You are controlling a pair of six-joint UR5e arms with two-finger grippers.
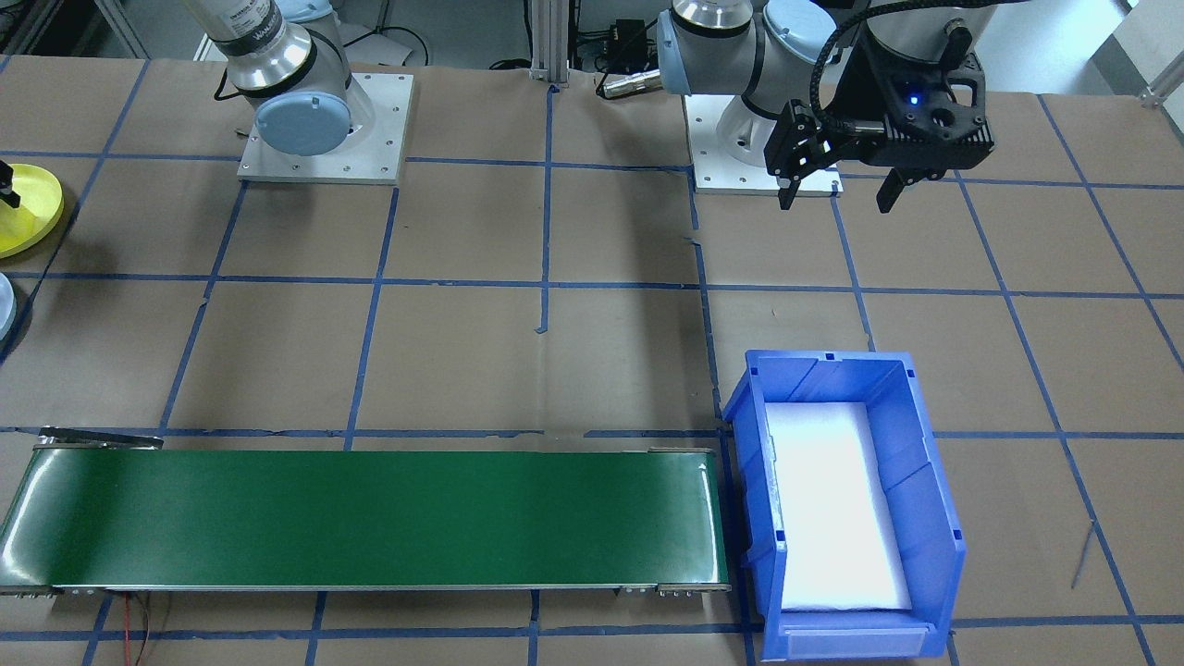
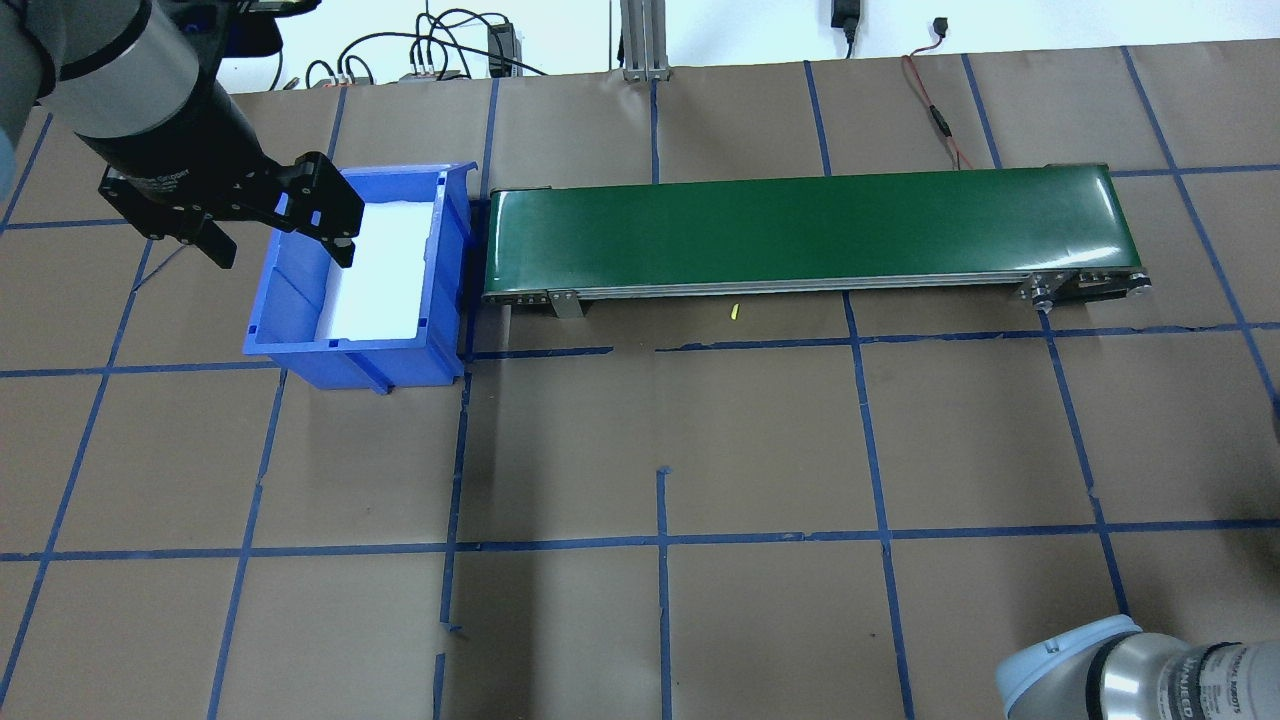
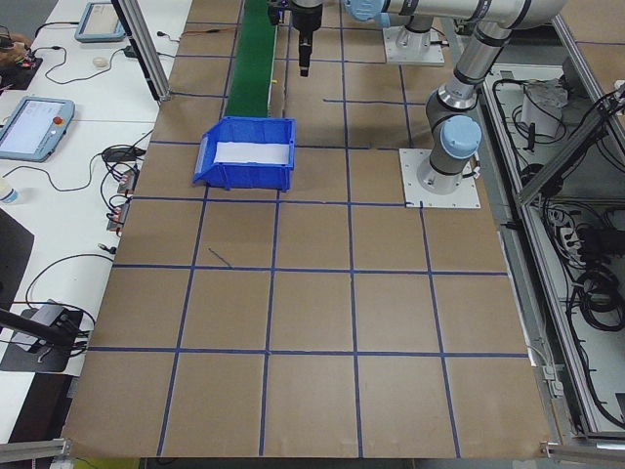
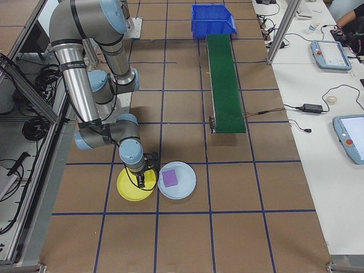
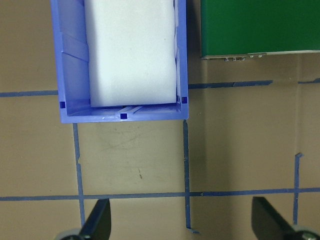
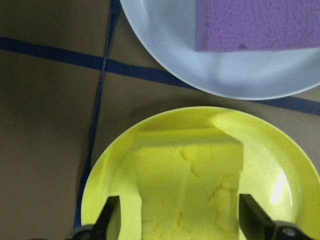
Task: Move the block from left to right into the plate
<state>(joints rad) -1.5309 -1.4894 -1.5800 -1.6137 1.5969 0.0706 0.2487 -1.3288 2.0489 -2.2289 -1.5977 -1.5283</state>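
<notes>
Resting in the round yellow plastic plate (image 6: 200, 172), the yellow foam block (image 6: 187, 185) sits between the right gripper's (image 6: 177, 220) wide-spread fingers; the left gripper (image 2: 275, 240) hangs spread wide, empty.

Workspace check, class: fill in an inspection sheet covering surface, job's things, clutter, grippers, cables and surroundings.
Surface: brown paper table with a blue tape grid.
Job's things: yellow block in yellow plate; purple block in pale blue plate.
Clutter: blue bin holding white foam; green conveyor.
Grippers: left gripper open, above the table; right gripper open, fingers either side of the yellow block.
Cables: red wire behind the conveyor.
Surroundings: tablets and cords on side benches.
</notes>
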